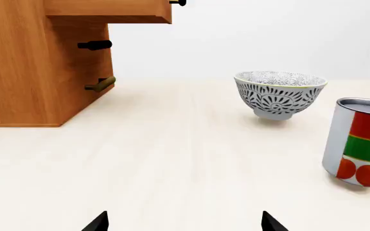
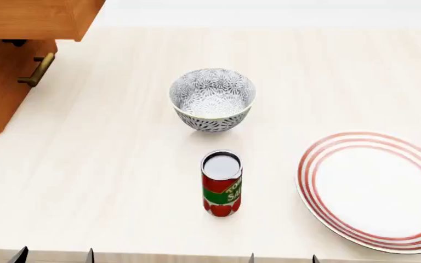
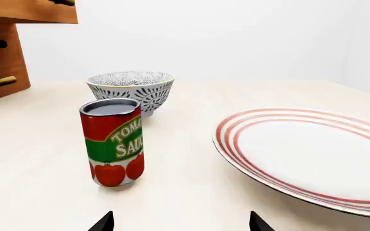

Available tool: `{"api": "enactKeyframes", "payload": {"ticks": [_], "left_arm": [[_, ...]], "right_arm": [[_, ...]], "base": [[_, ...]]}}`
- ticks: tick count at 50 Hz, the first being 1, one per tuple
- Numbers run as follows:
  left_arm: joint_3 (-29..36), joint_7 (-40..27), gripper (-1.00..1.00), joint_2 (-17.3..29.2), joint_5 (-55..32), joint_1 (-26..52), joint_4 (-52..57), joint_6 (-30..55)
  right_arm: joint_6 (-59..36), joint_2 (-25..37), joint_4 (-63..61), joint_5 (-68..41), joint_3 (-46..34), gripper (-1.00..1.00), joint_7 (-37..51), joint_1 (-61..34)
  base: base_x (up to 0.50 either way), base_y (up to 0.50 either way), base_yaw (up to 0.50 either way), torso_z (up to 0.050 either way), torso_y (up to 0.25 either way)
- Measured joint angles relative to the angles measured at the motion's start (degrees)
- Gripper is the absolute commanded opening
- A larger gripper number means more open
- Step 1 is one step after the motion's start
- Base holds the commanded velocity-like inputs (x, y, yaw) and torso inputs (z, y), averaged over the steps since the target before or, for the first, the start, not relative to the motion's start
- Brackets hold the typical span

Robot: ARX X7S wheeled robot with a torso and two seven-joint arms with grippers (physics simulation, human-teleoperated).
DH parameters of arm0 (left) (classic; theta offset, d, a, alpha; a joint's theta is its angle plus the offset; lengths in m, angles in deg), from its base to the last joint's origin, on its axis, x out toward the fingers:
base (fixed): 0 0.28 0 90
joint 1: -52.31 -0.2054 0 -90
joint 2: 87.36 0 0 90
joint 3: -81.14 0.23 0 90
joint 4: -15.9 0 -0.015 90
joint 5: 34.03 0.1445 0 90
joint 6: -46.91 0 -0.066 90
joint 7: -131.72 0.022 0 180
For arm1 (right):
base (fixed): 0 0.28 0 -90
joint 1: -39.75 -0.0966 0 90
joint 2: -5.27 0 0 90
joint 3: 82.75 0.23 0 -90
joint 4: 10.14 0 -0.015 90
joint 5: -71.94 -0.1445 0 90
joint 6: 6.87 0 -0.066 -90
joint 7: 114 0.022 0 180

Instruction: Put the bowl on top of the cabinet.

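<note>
Trouble is most likely to come from the tomato sauce can, which stands upright just on the robot's side of the bowl, directly on the straight approach; a low reach could tip it or knock it into the bowl. The bowl sits upright on the pale table, untouched, well apart from the cabinet, whose open drawer juts out and could catch a rising arm. Beside the can, on its right, lies a red-ringed plate. Left gripper and right gripper both show only fingertips, spread wide and holding nothing.
</note>
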Motion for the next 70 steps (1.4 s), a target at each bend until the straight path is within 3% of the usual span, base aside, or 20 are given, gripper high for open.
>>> {"api": "enactKeyframes", "payload": {"ticks": [23,35,51,70], "left_arm": [[4.0,-3.1,1.00,3.0,-1.2,-1.0,3.2,0.3],[4.9,-5.1,1.00,4.9,-0.5,-3.8,17.9,5.1],[3.7,-7.3,1.00,7.0,-1.8,-4.6,42.7,17.8],[3.2,-8.8,1.00,8.4,-3.8,-4.2,53.9,23.8]], "right_arm": [[0.0,2.8,-1.9,-0.7,-3.6,1.00,4.3,0.8],[-6.5,4.8,-16.3,3.1,-5.7,1.00,6.7,3.3],[-19.8,6.3,-40.7,4.9,-6.4,1.00,7.6,3.5],[-28.1,7.4,-53.2,6.6,-8.1,1.00,8.6,1.6]], "base": [[0.00,0.00,0.00,0.000,0.000],[0.00,0.00,0.00,0.000,0.000],[0.00,0.00,0.00,0.000,0.000],[0.02,0.00,0.00,0.000,0.000]]}}
